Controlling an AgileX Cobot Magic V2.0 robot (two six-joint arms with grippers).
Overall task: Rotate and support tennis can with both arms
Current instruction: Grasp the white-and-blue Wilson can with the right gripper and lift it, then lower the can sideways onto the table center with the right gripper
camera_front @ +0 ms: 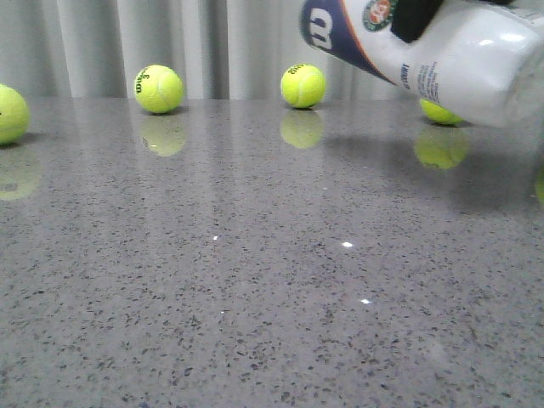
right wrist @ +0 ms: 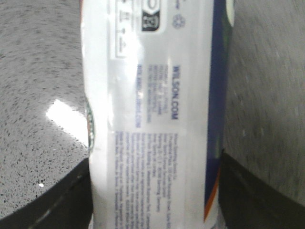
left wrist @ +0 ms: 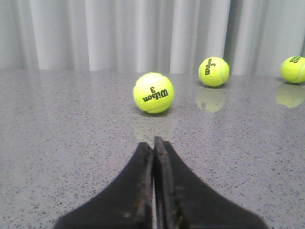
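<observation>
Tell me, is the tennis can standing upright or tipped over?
Tipped. The tennis can hangs slanted above the table, navy end highest, with the right gripper clamped around it.

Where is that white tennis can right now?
The tennis can hangs tilted above the table's far right in the front view, clamped in the right gripper, above a tennis ball.

Front camera sits low over the speckled grey bench [camera_front: 255, 297], facing a pleated curtain [camera_front: 212, 42]. The left wrist camera looks level along the same bench past its closed black fingers [left wrist: 143, 191] toward that curtain, sharing the tennis balls [left wrist: 153, 92]. The right wrist camera presses close against the tennis can [right wrist: 152, 119], bench beyond.
</observation>
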